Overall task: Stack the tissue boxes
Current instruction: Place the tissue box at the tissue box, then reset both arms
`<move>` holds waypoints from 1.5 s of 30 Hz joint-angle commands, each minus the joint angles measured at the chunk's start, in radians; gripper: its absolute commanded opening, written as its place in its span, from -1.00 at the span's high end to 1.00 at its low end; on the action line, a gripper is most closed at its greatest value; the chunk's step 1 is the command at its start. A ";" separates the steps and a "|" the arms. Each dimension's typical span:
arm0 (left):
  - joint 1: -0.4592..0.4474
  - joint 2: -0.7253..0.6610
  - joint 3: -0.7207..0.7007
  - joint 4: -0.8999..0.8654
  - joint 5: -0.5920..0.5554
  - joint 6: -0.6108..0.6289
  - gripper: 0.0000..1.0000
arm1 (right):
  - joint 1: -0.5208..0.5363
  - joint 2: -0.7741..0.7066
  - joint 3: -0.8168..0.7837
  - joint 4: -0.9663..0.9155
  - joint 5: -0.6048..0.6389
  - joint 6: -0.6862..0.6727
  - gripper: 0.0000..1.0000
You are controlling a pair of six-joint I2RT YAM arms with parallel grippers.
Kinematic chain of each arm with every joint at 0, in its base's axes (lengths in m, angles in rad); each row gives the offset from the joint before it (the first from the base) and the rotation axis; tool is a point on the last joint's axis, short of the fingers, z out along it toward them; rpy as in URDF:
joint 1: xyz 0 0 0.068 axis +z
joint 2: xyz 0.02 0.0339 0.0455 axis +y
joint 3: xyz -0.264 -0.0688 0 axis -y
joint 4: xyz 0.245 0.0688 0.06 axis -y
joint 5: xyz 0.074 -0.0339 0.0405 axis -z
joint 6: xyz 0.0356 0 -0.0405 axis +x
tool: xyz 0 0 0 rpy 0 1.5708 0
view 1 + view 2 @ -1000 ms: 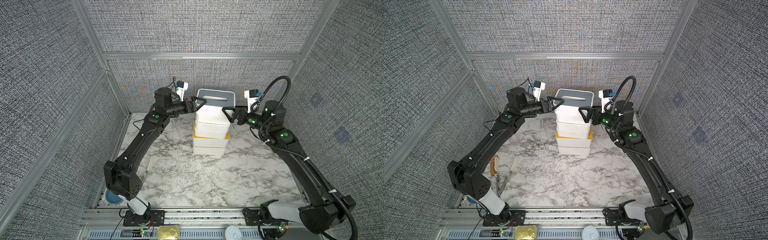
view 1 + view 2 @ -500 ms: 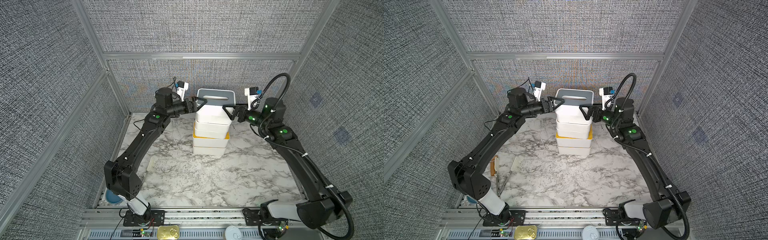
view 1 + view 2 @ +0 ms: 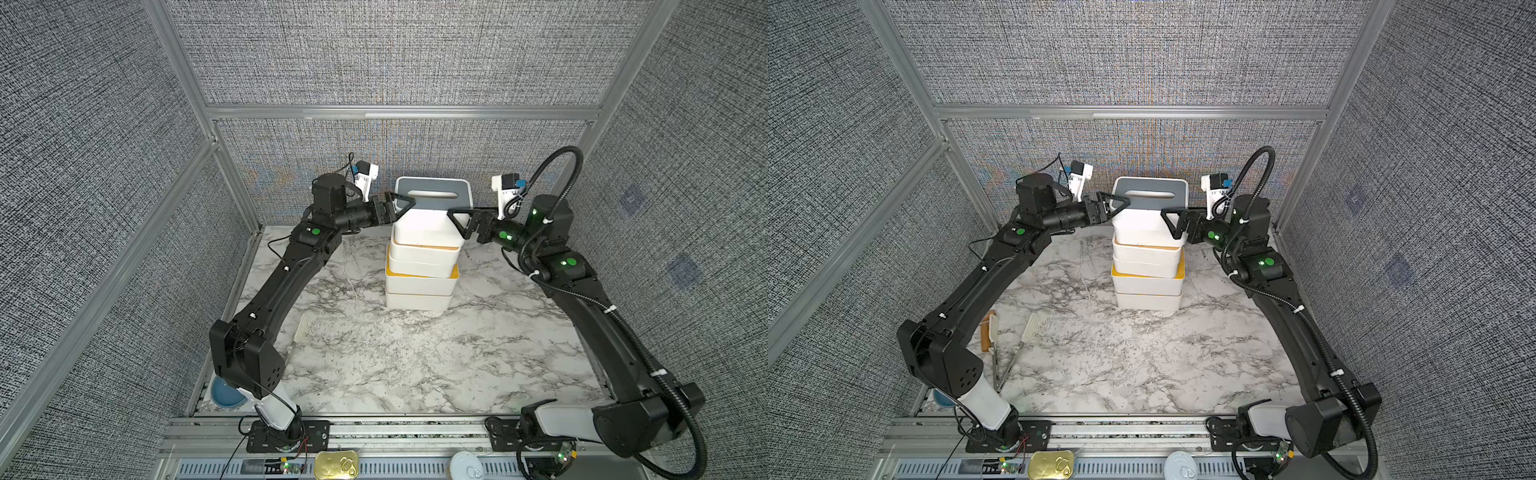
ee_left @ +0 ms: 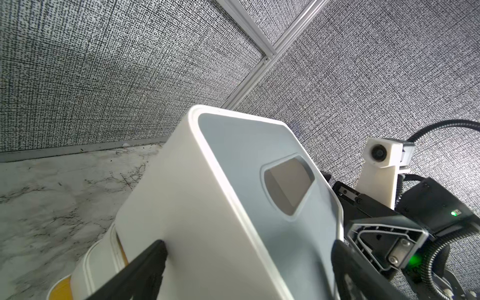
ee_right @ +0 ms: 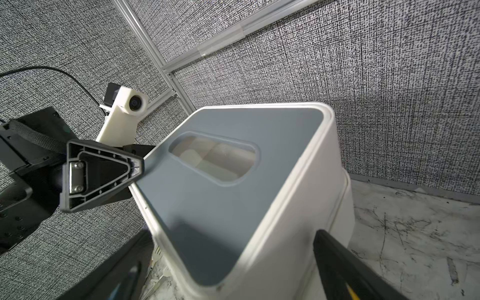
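Note:
Several tissue boxes [image 3: 417, 286] [image 3: 1148, 284] stand stacked at the back middle of the marble table, with a yellow lid edge [image 3: 422, 274] showing partway up. The top box has a grey slotted lid [image 3: 432, 195] [image 3: 1152, 195] [image 4: 259, 161] [image 5: 233, 181]. My left gripper [image 3: 402, 210] [image 3: 1120, 208] [image 4: 249, 249] is open and straddles its left end; one fingertip [image 4: 155, 249] touches the white side wall. My right gripper [image 3: 457, 224] [image 3: 1169, 222] [image 5: 228, 259] is open around the right end, one finger [image 5: 335, 254] beside the wall.
Tongs and a spatula [image 3: 1017, 345] lie near the left arm's base, beside a wooden handle [image 3: 986, 338]. A blue bowl [image 3: 226, 392] sits at the front left corner. A tin can [image 3: 336, 465] and a white lid [image 3: 467, 469] rest on the front rail. Fabric walls enclose three sides.
The right arm's wrist and elbow have shifted slightly upward and inward. The top box has shifted slightly right; the stack below it and the left arm look almost unmoved.

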 commanded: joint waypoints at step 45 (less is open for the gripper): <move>0.292 -0.457 -1.515 1.143 -1.338 0.639 -0.98 | -0.343 -0.148 -0.870 0.519 0.724 -0.093 -0.99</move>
